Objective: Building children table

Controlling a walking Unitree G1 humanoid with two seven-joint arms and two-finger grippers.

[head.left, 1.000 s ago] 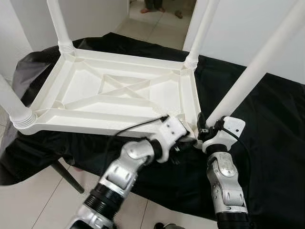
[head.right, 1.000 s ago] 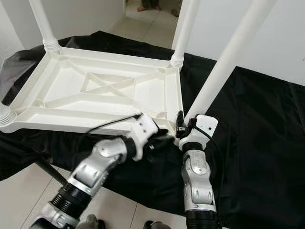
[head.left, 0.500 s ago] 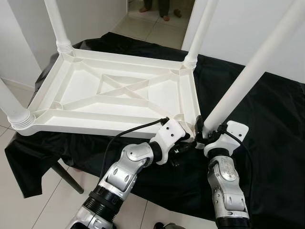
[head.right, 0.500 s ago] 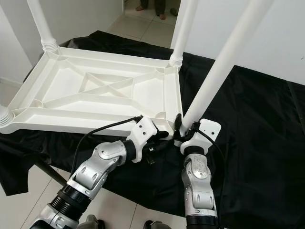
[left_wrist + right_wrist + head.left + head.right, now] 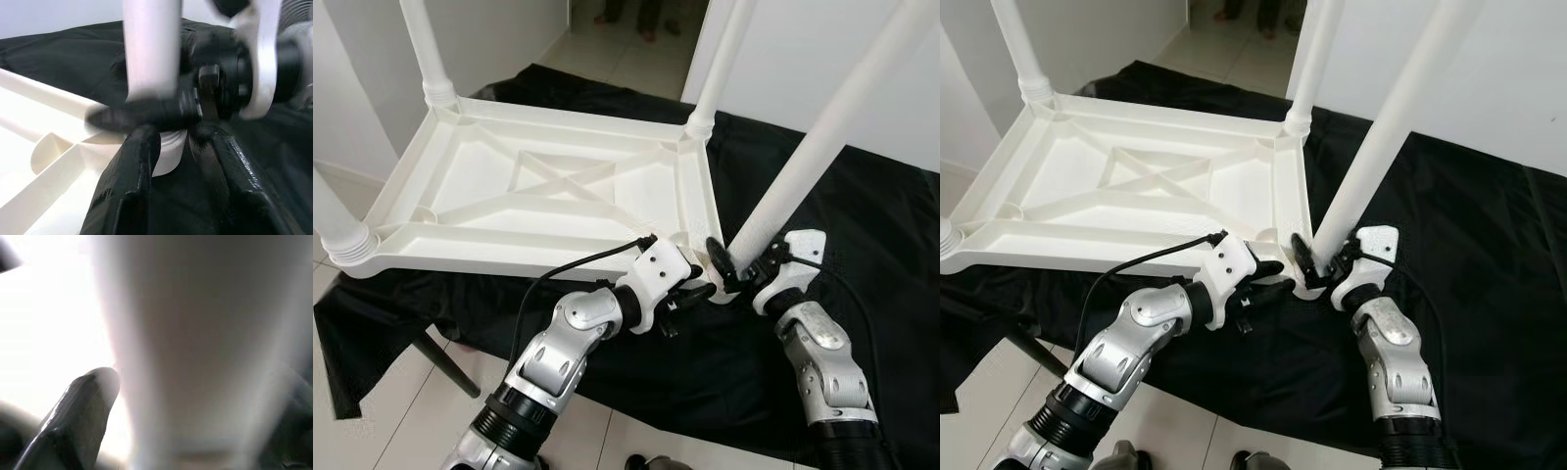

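- Your left gripper (image 5: 697, 290) sits at the near right corner of the upturned white table (image 5: 548, 186), its black fingers (image 5: 132, 161) spread apart on either side of the round socket collar (image 5: 166, 147) where the leg enters the frame; they are not closed on it.
- Just beside it, your right gripper (image 5: 724, 266) grasps the base of the near right leg (image 5: 822, 137), one finger (image 5: 83, 396) pressed along the white tube and the other on the far side, so it is clamped around the leg right above the socket.
- That leg rises steeply, leaning toward your right and out of the top of the head views. The wrist views here are blurred.
- A black cable (image 5: 578, 264) loops from the left wrist over the table's near rim.
- The table lies upside down on a black cloth (image 5: 862, 255) that drapes over its support, with the ribbed underside and crossed braces (image 5: 558, 181) facing up.
- The near left leg (image 5: 333, 220) stands in its corner at the edge of the left eye view.
- Two more legs, the far left leg (image 5: 426, 49) and the far right leg (image 5: 720, 59), stand upright in the far corners.
- Pale floor tiles (image 5: 382, 401) show below the cloth's hanging edge, and a dark support strut (image 5: 445, 362) angles down there.
- Beyond the table, a person's feet (image 5: 626, 15) stand on the tiles in a doorway.
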